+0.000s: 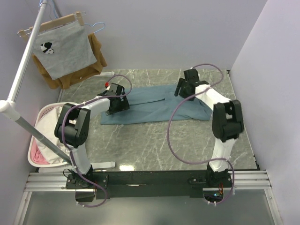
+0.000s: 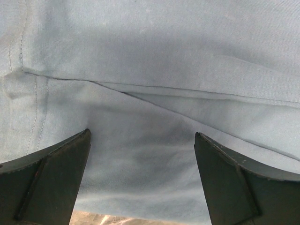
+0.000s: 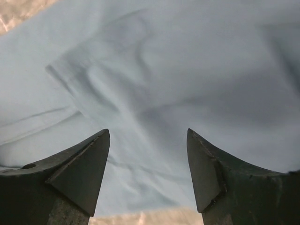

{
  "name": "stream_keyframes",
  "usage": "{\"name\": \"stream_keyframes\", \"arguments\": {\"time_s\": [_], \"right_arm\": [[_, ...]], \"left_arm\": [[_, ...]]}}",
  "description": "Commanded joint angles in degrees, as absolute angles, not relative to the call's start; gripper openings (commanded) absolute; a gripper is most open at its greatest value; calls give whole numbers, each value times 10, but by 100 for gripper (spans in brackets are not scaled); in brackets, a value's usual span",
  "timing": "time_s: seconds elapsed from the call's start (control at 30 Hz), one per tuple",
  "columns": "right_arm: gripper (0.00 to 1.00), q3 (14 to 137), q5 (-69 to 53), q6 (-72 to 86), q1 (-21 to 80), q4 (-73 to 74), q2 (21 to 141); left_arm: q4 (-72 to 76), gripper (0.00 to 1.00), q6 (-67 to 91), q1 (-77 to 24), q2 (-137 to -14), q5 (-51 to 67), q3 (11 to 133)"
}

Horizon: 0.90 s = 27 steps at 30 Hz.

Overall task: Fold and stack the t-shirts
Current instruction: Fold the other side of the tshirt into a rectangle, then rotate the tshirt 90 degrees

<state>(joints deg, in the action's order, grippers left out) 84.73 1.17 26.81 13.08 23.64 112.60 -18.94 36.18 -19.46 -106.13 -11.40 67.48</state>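
Teal t-shirt [image 1: 154,105]: lying spread on the tabletop [image 1: 154,145], stretching beneath left tool [image 2: 140,136] and right tool [image 3: 147,133]; both hovering released, jaws apart.

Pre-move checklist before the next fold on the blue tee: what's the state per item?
1. Left end effector open, holding nothing: ok.
2. Right end effector open, holding nothing: ok.
3. Dusty teal-blue cotton t-shirt fully on grey marble table: ok.
4. Shirt flat: not ok, right end wrinkled.
5. Folded to stack size: not ok, long strip.
6. More tees in white plastic laundry basket: cannot tell.
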Motion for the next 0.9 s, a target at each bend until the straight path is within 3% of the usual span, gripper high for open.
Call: {"name": "stream_keyframes", "arguments": {"time_s": [0.0,0.23,0.5,0.87], "right_arm": [[74,779,112,279,107,200,1014],[74,736,54,294,70,202,1032],[74,723,2,316,39,188,1077],[74,841,145,315,34,358,1146]], "left_arm": [[-190,98,347,-197,-1049,-119,698],[-180,99,334,-192,-1067,-154,759],[-156,99,303,-180,-1153,-67,846],[-182,96,342,-180,-1138,-80,700]]}}
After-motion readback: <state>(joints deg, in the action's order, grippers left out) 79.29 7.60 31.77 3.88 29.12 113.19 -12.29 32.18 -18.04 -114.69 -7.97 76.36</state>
